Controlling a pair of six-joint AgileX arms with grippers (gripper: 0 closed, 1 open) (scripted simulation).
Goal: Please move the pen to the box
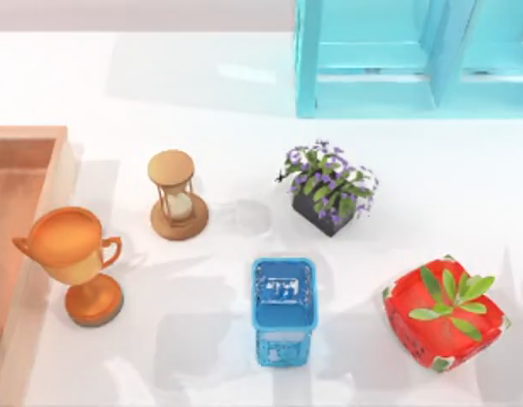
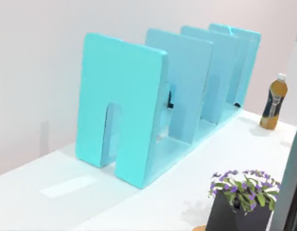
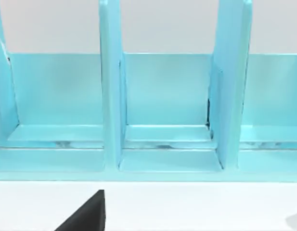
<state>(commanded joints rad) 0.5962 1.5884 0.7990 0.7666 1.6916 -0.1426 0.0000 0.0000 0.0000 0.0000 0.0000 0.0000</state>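
The box [image 1: 42, 134] is a large shallow orange-brown wooden tray at the table's left edge, cut off by the top view's border. The pen is hidden or out of view. Inside the blue mesh pen holder [image 1: 283, 312] at the front centre lies a pale patch with dark marks; I cannot tell what it is. Soft shadows fall on the table around the holder and in front of the trophy.
A copper trophy [image 1: 73, 261] stands against the box's right wall, and a wooden hourglass [image 1: 176, 195] behind it. A black pot of purple flowers [image 1: 331, 185] [image 2: 242, 199] sits mid-table, a red cube planter [image 1: 444, 314] front right. A turquoise file rack [image 1: 397, 59] [image 2: 162, 101] [image 3: 162, 115] lines the back, with a bottle [image 2: 274, 102] beyond it.
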